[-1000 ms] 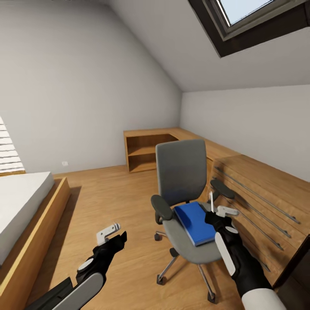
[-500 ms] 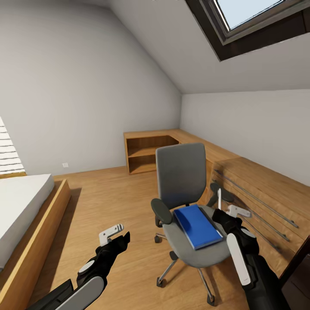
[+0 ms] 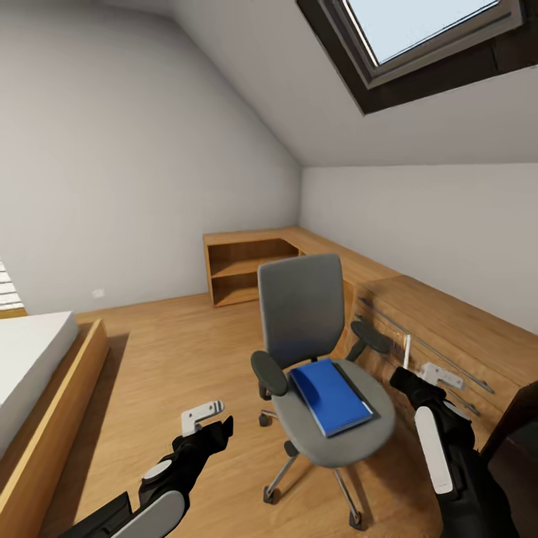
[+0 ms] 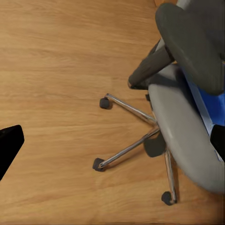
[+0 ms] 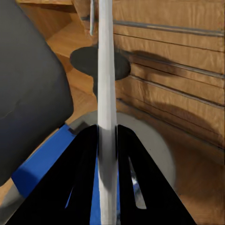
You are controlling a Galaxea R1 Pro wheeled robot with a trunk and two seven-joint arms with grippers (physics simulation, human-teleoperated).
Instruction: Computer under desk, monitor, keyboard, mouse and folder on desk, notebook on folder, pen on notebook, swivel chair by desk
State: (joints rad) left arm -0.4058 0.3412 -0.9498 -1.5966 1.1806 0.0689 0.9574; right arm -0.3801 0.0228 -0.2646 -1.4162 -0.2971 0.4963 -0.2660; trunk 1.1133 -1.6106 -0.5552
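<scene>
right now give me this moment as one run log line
right gripper: shut on pen | left gripper: open, empty | folder: on swivel chair seat | beside oak drawer unit

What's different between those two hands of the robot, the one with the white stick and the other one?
The right gripper has its fingers shut on the pen, holding it upright beside the swivel chair; the left gripper holds nothing. The right one is raised near the chair's armrest and the oak drawer unit, while the left one hangs lower over the bare floor. Both have black wrists with white parts at the tip.
</scene>
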